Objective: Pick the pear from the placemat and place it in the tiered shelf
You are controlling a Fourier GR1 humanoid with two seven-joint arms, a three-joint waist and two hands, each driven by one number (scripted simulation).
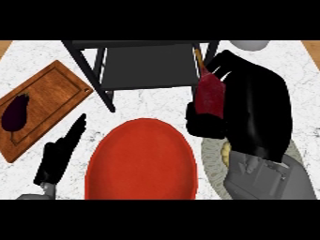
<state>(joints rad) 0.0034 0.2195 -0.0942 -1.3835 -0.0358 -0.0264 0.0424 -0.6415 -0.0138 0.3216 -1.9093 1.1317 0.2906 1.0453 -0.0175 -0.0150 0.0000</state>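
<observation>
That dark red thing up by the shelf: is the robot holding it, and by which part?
Yes. The right hand is curled round the dark red pear, thumb under its broad lower end, brown stem free. The left hand is open and holds nothing.

No legible text or labels

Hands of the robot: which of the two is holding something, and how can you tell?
The right hand, its fingers curled round a dark red pear beside the shelf. The left hand is straight and holds nothing.
</observation>
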